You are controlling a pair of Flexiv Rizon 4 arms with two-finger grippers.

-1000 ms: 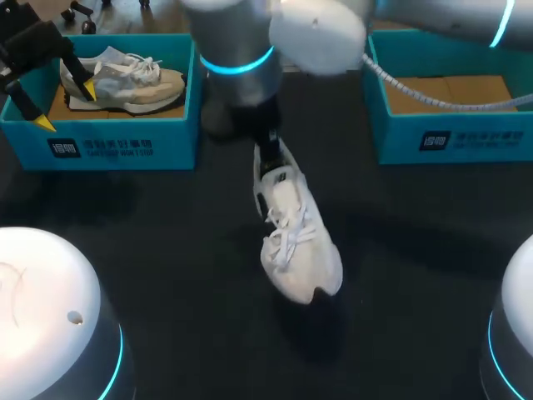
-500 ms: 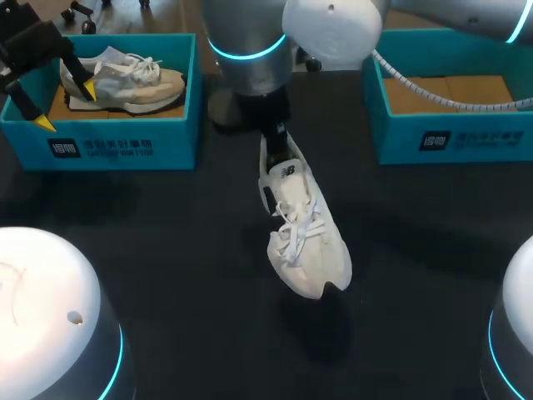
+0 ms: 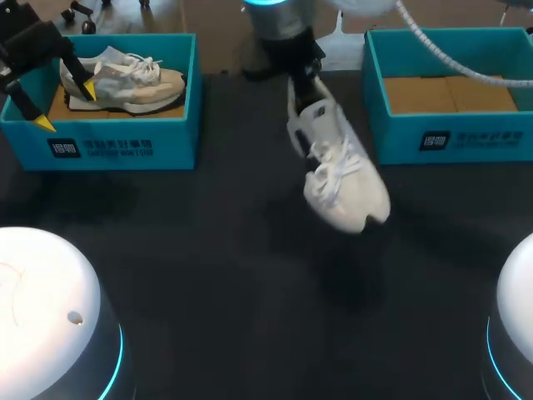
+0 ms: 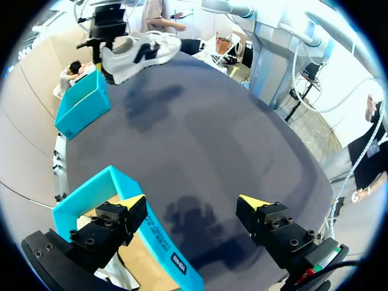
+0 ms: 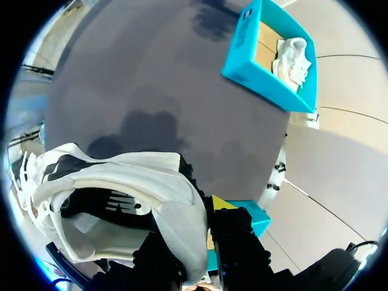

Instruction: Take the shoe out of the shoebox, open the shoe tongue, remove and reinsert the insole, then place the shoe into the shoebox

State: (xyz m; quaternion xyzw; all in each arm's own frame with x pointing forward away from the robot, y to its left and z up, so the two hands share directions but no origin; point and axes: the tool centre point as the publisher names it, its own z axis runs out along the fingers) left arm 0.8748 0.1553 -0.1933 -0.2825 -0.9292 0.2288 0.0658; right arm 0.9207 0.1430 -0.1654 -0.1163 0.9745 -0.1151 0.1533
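Note:
A white laced shoe [image 3: 337,171] hangs above the dark table with its toe pointing down toward me. My right gripper [image 3: 304,83] is shut on its heel. From the right wrist, the heel collar [image 5: 182,212] sits between the fingers of that gripper [image 5: 197,224], and one yellow fingertip [image 5: 222,203] shows outside it. The shoe [image 4: 142,51] also shows far ahead in the left wrist view. The open teal shoebox [image 3: 450,137] at the back right holds only brown cardboard. My left gripper [image 3: 65,107] is open with nothing in it, over the left box's front corner [image 4: 151,230].
The teal box [image 3: 125,148] at the back left holds a grey and beige sneaker [image 3: 125,79]. Two white domed arm bases [image 3: 50,317] stand at the near corners. Bare dark table [image 3: 208,275] lies between the boxes and the bases.
My right arm has carried the white shoe away from me and to the right, nearer the right shoebox. The left arm has not moved.

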